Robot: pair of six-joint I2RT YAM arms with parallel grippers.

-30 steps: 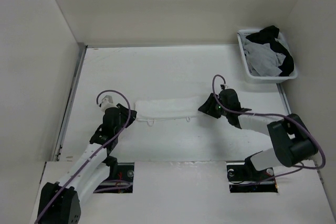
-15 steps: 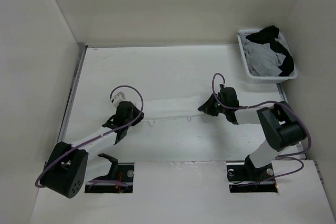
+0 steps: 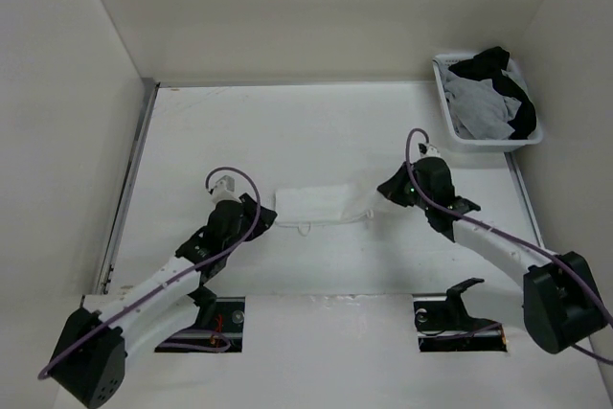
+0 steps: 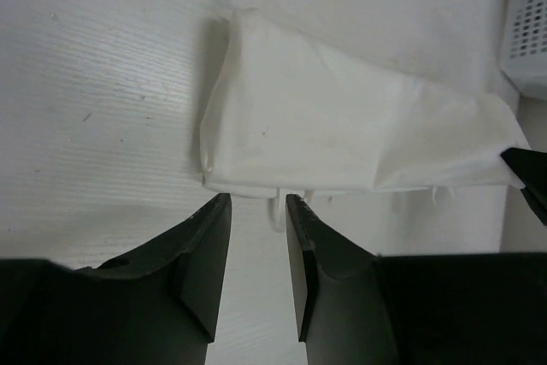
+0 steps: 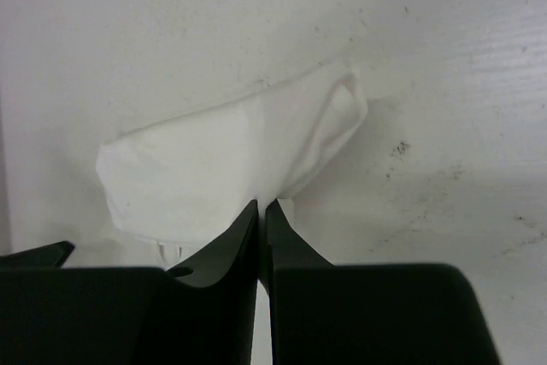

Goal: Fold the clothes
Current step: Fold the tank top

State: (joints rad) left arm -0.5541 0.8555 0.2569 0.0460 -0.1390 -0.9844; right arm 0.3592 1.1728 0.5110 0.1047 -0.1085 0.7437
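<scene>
The clothes (image 3: 314, 200) lie as a short, folded white band in the middle of the table, with a thin strap loop trailing off the near edge. In the left wrist view the clothes (image 4: 342, 134) sit just beyond my left gripper (image 4: 256, 203), which is open. Only the strap loop (image 4: 278, 211) pokes between its tips. From above, the left gripper (image 3: 263, 218) is at the band's left end. My right gripper (image 3: 383, 186) is at the right end. In its own view the right gripper (image 5: 261, 205) is closed on the near edge of the clothes (image 5: 222, 160), and the fabric tapers to a point at the tips.
A white basket (image 3: 447, 112) stands at the back right, holding a grey garment (image 3: 479, 107) and a black garment (image 3: 512, 93). White walls close in the table at the back and on both sides. Two cutouts with the arm bases sit at the near edge.
The long white strip has become a shorter folded band. The left arm swung right, and its jaws have opened off the fabric. The right jaws have closed and shifted slightly right.
</scene>
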